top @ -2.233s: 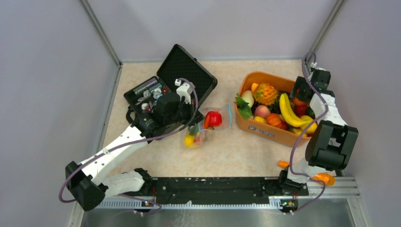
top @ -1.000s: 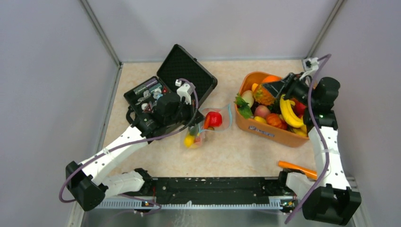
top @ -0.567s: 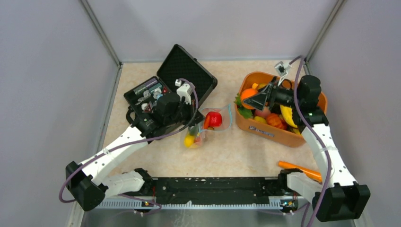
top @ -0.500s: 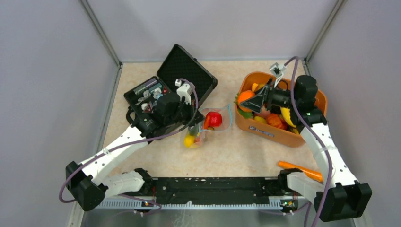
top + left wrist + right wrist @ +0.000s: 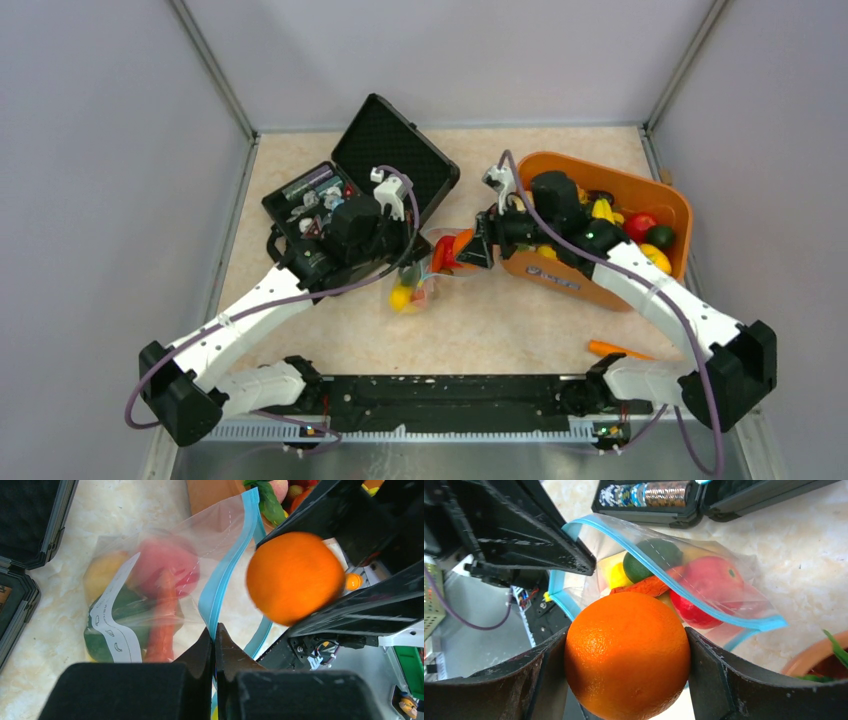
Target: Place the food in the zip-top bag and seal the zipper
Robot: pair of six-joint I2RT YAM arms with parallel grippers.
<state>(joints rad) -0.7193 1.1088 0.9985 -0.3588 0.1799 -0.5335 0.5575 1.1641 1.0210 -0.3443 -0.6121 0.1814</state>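
Observation:
The clear zip-top bag point(image 5: 432, 278) lies between the black case and the basket, mouth open toward the right. Its teal zipper point(image 5: 227, 575) point(image 5: 664, 575) stands lifted along one lip, and my left gripper point(image 5: 215, 640) point(image 5: 418, 260) is shut on that lip. Inside the bag point(image 5: 744, 592) are a red apple point(image 5: 709, 580), a green piece point(image 5: 651, 555), an orange carrot point(image 5: 644, 586) and a yellow piece point(image 5: 616, 575). My right gripper point(image 5: 625, 647) point(image 5: 472, 250) is shut on a toy orange point(image 5: 626, 652) point(image 5: 295, 577), held just in front of the bag's mouth.
An orange basket point(image 5: 560, 278) with several toy fruits stands at the right. An open black case point(image 5: 395, 140) holding small wrapped items sits behind my left arm. An orange stick point(image 5: 612, 350) lies near the front right. Grey walls close in on three sides.
My right arm has swung left from above the basket, carrying the orange to the bag's mouth. The left gripper has kept its hold on the bag's lip.

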